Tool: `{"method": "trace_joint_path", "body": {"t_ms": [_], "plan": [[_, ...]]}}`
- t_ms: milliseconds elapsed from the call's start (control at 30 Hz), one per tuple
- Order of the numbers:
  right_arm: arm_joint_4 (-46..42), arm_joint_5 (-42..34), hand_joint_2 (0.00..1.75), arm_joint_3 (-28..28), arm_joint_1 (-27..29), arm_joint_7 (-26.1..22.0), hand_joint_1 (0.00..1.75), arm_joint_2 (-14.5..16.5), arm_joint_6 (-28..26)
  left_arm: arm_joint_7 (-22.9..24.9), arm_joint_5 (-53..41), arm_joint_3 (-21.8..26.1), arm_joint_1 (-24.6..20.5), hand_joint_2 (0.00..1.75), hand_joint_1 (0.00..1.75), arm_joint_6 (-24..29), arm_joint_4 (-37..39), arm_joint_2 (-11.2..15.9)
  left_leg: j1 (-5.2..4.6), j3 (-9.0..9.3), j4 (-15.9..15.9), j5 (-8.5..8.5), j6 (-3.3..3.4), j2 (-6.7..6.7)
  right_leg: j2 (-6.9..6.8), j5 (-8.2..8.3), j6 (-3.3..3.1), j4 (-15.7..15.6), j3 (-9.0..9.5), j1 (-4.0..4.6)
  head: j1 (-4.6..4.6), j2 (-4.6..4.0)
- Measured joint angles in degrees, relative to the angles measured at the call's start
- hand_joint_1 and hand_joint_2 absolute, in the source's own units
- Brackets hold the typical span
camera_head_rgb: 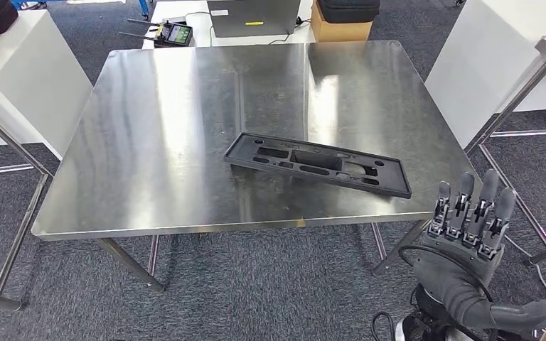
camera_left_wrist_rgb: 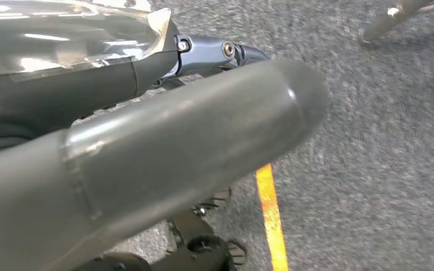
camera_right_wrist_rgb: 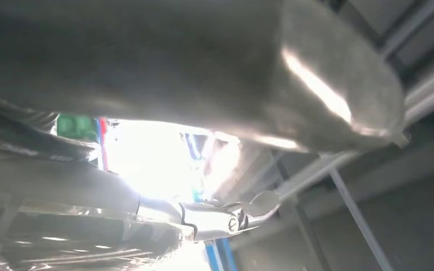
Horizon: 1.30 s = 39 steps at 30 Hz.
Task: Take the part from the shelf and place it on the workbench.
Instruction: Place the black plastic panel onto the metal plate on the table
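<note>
Right robot hand [camera_head_rgb: 469, 217]: raised beside the near right corner of the desk, palm toward the camera, fingers [camera_head_rgb: 462, 202] straight, spread a little apart, holding nothing. It stands apart from the part, lower and to the right of it.

Left robot hand [camera_left_wrist_rgb: 147, 164]: seen close in the left wrist view as a thick grey thumb [camera_left_wrist_rgb: 215, 130] over grey carpet and a yellow floor line [camera_left_wrist_rgb: 271, 214]. Whether its fingers are spread or curled cannot be told; nothing is seen in it.

Part [camera_head_rgb: 318, 163]: flat black moulded plate with several recessed cut-outs, lying on the desk, right of centre and toward the near edge, set at a slant. Its right end is near the desk's front right corner but fully supported.

Desk [camera_head_rgb: 170, 128]: bare steel top, strongly reflective, on metal legs.

Surroundings: black handheld controller [camera_head_rgb: 173, 33] and cardboard box [camera_head_rgb: 341, 30] on a white table behind the desk; white cabinets at both sides.

Status, judged: placement appears complete.

Risks, judged: the right robot hand sits close to the corner, so a careless sweep while lowering could clip the desk edge or nudge the plate. The steel looks slick, so a light knock might slide the plate toward the near edge.
</note>
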Motion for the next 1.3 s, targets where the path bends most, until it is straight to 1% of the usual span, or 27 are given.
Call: {"method": "trace_joint_path", "body": {"t_ms": [67,133,167,233,267,300,333,367,433,500,600,633,700,767,800,833,867,900,967,1033,1067,1100,1133,1167,1233,1267,1300], "plan": [[0.03,0.02,0.00,-0.38,0.26,-0.01,0.00,0.35,-0.29,0.10,-0.01,-0.04,-0.19,0.00,0.00,-0.01,0.00,-0.05,0.07,-0.11,0.41,-0.16,-0.46,-0.19,0.16,-0.20,-0.98,0.03,-0.37,-0.17,-0.12,0.00],[0.04,-0.02,0.00,-0.67,0.34,-0.01,0.00,0.68,-0.38,0.20,-0.01,-0.07,-0.32,0.00,0.00,-0.03,0.00,-0.05,0.43,-1.00,2.40,-1.81,-0.77,-0.22,0.17,-0.13,-1.96,0.05,-0.53,-0.32,-0.29,0.00],[0.04,-0.04,0.00,-0.80,0.35,-0.01,0.00,0.83,-0.38,0.21,-0.01,-0.08,-0.37,0.00,0.00,-0.04,0.00,-0.05,0.54,-2.11,4.92,-3.51,-0.90,-0.22,0.15,-0.03,-2.42,0.01,-0.62,-0.23,-0.32,0.01],[0.04,-0.06,0.00,-1.14,0.42,-0.01,0.00,1.07,-0.37,0.24,-0.01,-0.09,-0.41,0.00,0.00,-0.05,0.00,-0.04,0.52,-5.77,12.83,-7.71,-0.97,-0.23,0.09,0.16,-3.10,0.01,-0.98,0.20,-0.36,0.01],[0.05,-0.06,0.00,-1.29,0.49,-0.01,0.00,1.15,-0.37,0.26,-0.01,-0.09,-0.39,0.00,0.00,-0.05,0.00,-0.04,0.50,-7.34,16.13,-8.88,-0.92,-0.24,0.06,0.28,-3.30,0.02,-1.19,0.44,-0.37,0.00],[0.06,-0.05,0.00,-1.44,0.56,-0.01,0.00,1.22,-0.37,0.27,-0.01,-0.09,-0.38,0.00,0.00,-0.05,0.00,-0.04,0.48,-8.13,17.81,-9.00,-0.75,-0.24,0.04,0.41,-3.50,0.03,-1.38,0.68,-0.37,0.00],[0.07,-0.02,0.00,-1.55,0.61,-0.01,0.00,1.29,-0.38,0.28,-0.01,-0.09,-0.38,0.00,0.00,-0.07,0.00,-0.05,0.44,-7.71,17.10,-7.92,-0.45,-0.24,0.04,0.54,-3.65,0.03,-1.50,0.90,-0.37,0.00],[0.08,0.02,0.00,-1.63,0.64,-0.01,0.00,1.38,-0.39,0.29,-0.01,-0.10,-0.39,0.00,0.00,-0.09,0.00,-0.05,0.33,-6.15,14.25,-6.06,0.00,-0.25,0.05,0.65,-3.76,0.03,-1.56,1.08,-0.37,0.01],[0.08,0.11,0.00,-1.75,0.67,-0.01,0.00,1.55,-0.40,0.29,-0.02,-0.15,-0.50,0.00,0.00,-0.13,-0.01,0.02,-0.13,-1.67,6.27,-2.71,1.11,-0.26,0.08,0.88,-3.69,0.03,-1.58,1.32,-0.34,0.00],[0.08,0.19,0.00,-1.88,0.69,-0.01,0.00,1.61,-0.41,0.29,-0.06,-0.28,-0.63,0.00,0.00,-0.15,-0.02,0.06,-0.74,0.60,1.92,-1.47,1.66,-0.18,0.04,1.19,-3.21,0.03,-1.61,1.38,-0.37,0.00],[0.07,0.27,0.00,-2.10,0.74,-0.01,0.00,1.75,-0.43,0.39,-0.09,-0.47,-0.69,0.00,0.00,-0.13,-0.02,0.05,-1.06,0.41,0.82,-0.61,1.83,-0.05,-0.13,1.69,-2.12,-0.05,-1.95,1.36,-0.48,0.00],[0.07,0.27,0.00,-2.28,0.76,-0.01,0.00,1.80,-0.43,0.43,-0.09,-0.55,-0.73,0.00,0.00,-0.12,-0.01,0.04,-0.95,0.25,0.44,-0.10,2.01,0.02,-0.18,1.11,-1.98,0.64,-2.42,1.40,-0.42,-0.01],[0.09,0.29,0.00,-2.71,0.85,0.00,0.00,1.82,-0.43,0.50,-0.09,-0.76,-0.81,0.00,0.00,-0.10,-0.01,-0.01,-0.76,-0.33,-0.06,0.87,2.45,0.24,-0.24,-2.05,-2.34,5.29,-4.55,1.35,-0.26,0.00],[0.17,0.30,0.00,-2.99,1.01,0.00,0.00,1.84,-0.44,0.53,-0.09,-0.92,-0.82,0.00,0.00,-0.09,-0.01,-0.02,-0.88,-1.26,-0.03,1.50,2.71,0.36,-0.24,-5.76,-2.59,12.62,-7.21,1.20,-0.15,0.01],[0.23,0.29,0.00,-3.09,1.09,-0.01,0.00,1.84,-0.44,0.55,-0.09,-0.95,-0.80,0.00,0.00,-0.09,-0.01,-0.03,-0.93,-1.69,0.00,1.80,2.67,0.42,-0.25,-6.62,-2.37,14.87,-7.70,1.15,-0.14,0.01],[0.27,0.28,0.00,-3.19,1.14,-0.01,0.00,1.84,-0.44,0.56,-0.09,-0.97,-0.79,0.00,0.00,-0.09,-0.01,-0.04,-0.96,-2.06,0.03,2.07,2.60,0.46,-0.26,-6.59,-1.95,15.10,-7.13,1.11,-0.11,0.01],[0.31,0.25,0.00,-3.26,1.15,-0.01,0.00,1.84,-0.44,0.58,-0.09,-0.98,-0.79,0.00,0.00,-0.09,0.00,-0.07,-0.97,-2.32,0.04,2.29,2.50,0.48,-0.27,-5.75,-1.43,12.98,-5.38,1.07,-0.09,0.01],[0.32,0.20,0.00,-3.32,1.15,-0.01,0.00,1.85,-0.44,0.61,-0.09,-1.01,-0.80,0.00,0.00,-0.09,0.00,-0.09,-0.97,-2.49,0.07,2.46,2.37,0.49,-0.31,-4.52,-0.95,9.01,-2.69,1.03,-0.08,0.01],[0.32,0.11,0.00,-3.41,1.10,-0.01,0.00,1.90,-0.42,0.67,-0.09,-1.03,-0.83,0.00,0.00,-0.06,0.00,-0.11,-1.13,-2.83,0.22,2.73,1.98,0.48,-0.37,-2.77,-0.74,1.31,2.20,1.15,-0.14,0.01],[0.32,0.09,0.00,-3.74,1.06,0.00,0.00,2.00,-0.39,0.79,-0.09,-1.04,-0.88,0.00,0.00,0.00,0.00,-0.13,-1.34,-3.20,0.50,3.07,1.41,0.46,-0.35,-2.29,-1.33,-1.53,3.55,1.51,-0.21,0.00],[0.32,0.09,0.00,-3.94,1.08,0.01,0.00,2.05,-0.38,0.84,-0.09,-1.05,-0.91,0.00,0.00,0.03,0.00,-0.13,-1.39,-3.36,0.58,3.31,1.09,0.43,-0.33,-1.98,-1.71,-1.47,3.31,1.60,-0.24,0.00],[0.32,0.08,0.00,-4.15,1.06,0.01,0.00,2.09,-0.38,0.89,-0.09,-1.07,-0.91,0.00,0.00,0.05,0.00,-0.11,-1.33,-3.59,0.82,3.25,0.77,0.35,-0.37,-1.79,-2.15,-1.69,3.06,1.25,-0.21,0.00],[0.32,0.08,0.00,-4.28,1.07,0.01,0.00,2.11,-0.38,0.92,-0.09,-1.07,-0.91,0.00,0.00,0.05,0.00,-0.10,-1.25,-3.96,1.43,2.62,0.43,0.23,-0.42,-1.48,-2.69,-1.75,2.89,0.91,-0.26,0.00],[0.32,0.08,0.00,-4.38,1.06,0.01,0.00,2.17,-0.38,0.94,-0.10,-1.08,-0.91,0.00,0.00,0.07,0.00,-0.10,-1.12,-4.64,2.97,1.16,0.12,0.11,-0.47,-1.13,-3.26,-1.86,2.65,0.59,-0.35,0.01],[0.32,0.09,0.00,-4.51,1.06,0.01,0.00,2.37,-0.38,0.98,-0.13,-1.09,-0.91,0.00,0.00,0.08,0.00,-0.12,-0.77,-7.01,9.29,-3.52,-0.48,-0.07,-0.59,-0.51,-4.08,-1.88,1.92,0.48,-0.51,0.00],[0.33,0.09,0.00,-4.57,1.07,0.00,0.00,2.46,-0.38,1.01,-0.14,-1.10,-0.91,0.00,0.00,0.08,0.00,-0.14,-0.61,-8.27,13.02,-5.57,-0.74,-0.08,-0.63,-0.23,-4.23,-1.81,1.48,0.55,-0.55,0.01],[0.33,0.09,0.00,-4.62,1.11,0.00,0.00,2.51,-0.38,1.02,-0.14,-1.10,-0.89,0.00,0.00,0.08,0.00,-0.14,-0.46,-9.01,15.73,-6.69,-0.95,-0.09,-0.67,0.03,-4.22,-1.73,1.04,0.60,-0.54,0.00]]}}
